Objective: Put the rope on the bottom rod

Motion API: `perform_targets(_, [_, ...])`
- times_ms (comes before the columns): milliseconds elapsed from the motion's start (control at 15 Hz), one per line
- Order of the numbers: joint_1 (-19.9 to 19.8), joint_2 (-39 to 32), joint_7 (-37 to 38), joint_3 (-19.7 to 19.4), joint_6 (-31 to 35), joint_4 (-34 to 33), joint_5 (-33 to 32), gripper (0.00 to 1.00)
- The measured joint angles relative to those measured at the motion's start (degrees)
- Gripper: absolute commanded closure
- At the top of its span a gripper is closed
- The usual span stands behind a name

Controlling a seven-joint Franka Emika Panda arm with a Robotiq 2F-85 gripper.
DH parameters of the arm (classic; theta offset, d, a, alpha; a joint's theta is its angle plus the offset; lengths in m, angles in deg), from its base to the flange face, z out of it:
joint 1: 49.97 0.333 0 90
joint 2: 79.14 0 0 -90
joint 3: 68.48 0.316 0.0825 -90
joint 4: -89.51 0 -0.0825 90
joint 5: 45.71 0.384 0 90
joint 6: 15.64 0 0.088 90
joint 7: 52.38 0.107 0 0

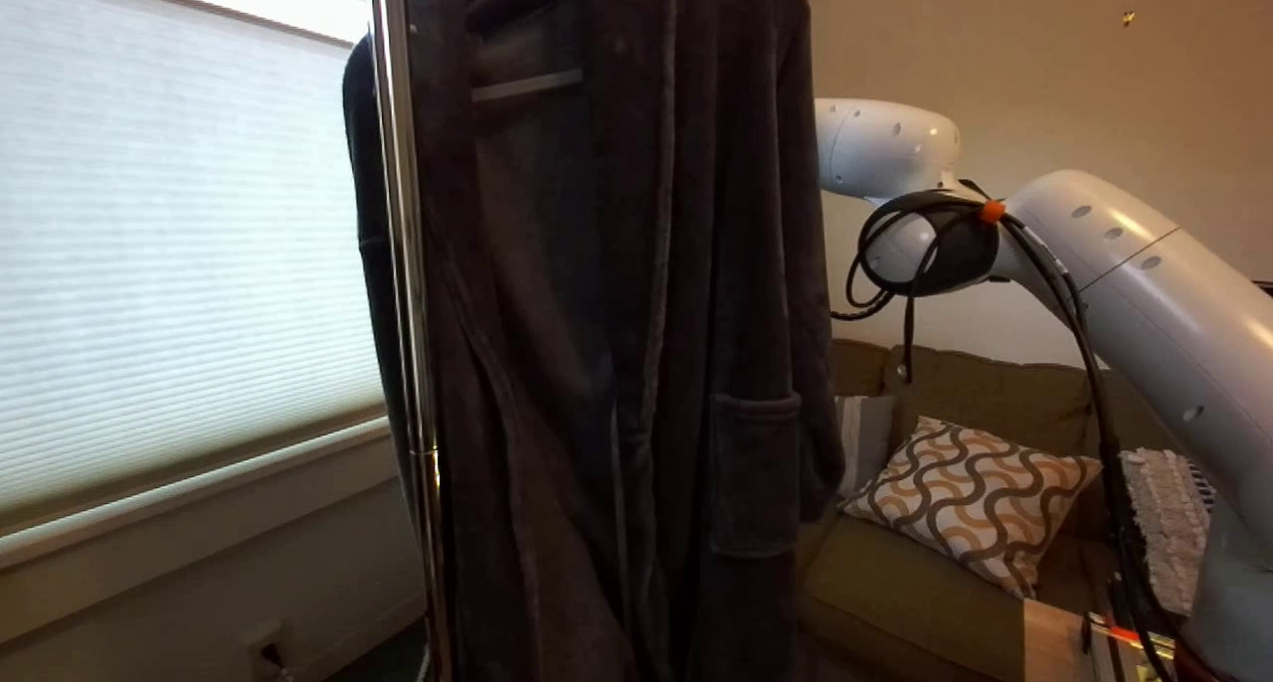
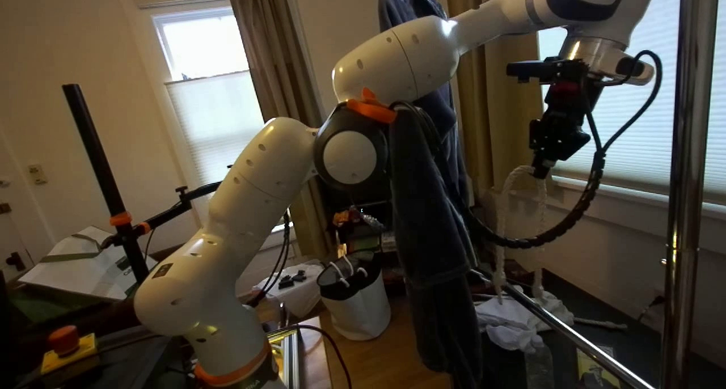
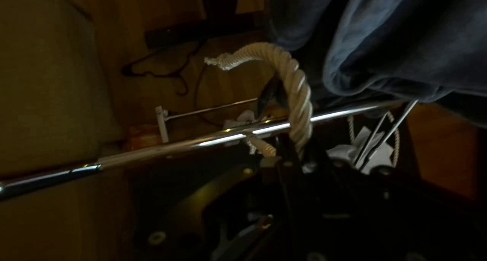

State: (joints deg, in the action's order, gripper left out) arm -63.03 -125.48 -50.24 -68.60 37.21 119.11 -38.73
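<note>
In an exterior view, the claw point(image 2: 541, 170) pinches a pale twisted rope point(image 2: 502, 224) near its middle; two strands hang from the grip towards the bottom rod point(image 2: 575, 335), contact with which cannot be judged. In the wrist view, a thick strand with a frayed tip arches across the line of sight to a chrome rod point(image 3: 213, 140), judged to be the bottom rod; a second portion runs from the claw towards it. In an exterior view, a dark bathrobe point(image 1: 736, 264) hangs behind a chrome upright point(image 1: 401, 215); claw and rope do not show. Step in hand, apparently: positioning the held rope over the rod. The next move calls for lowering it with one strand either side, then letting go.
</note>
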Motion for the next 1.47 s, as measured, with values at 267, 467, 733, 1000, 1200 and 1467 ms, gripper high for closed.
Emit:
perform_targets(267, [0.6, -0.9, -5.4, -0.7, 7.2, -0.2, -3.2, 0.97])
perform_targets(467, [2.7, -1.1, -7.7, -0.7, 9.3, -0.4, -4.7, 0.97])
perform_targets(733, [4.0, -1.7, -8.8, -0.8, 10.1, -0.4, -6.4, 0.97])
perform_targets(1000, [3.6, -2.3, -9.2, -1.4, 10.0, -0.4, -6.6, 0.56])
perform_targets(1200, [3.2, -3.0, -9.5, -1.8, 9.9, -0.4, -6.6, 0.34])
perform_targets(1467, [2.9, -3.3, -9.8, -2.3, 9.7, -0.4, -6.6, 0.04])
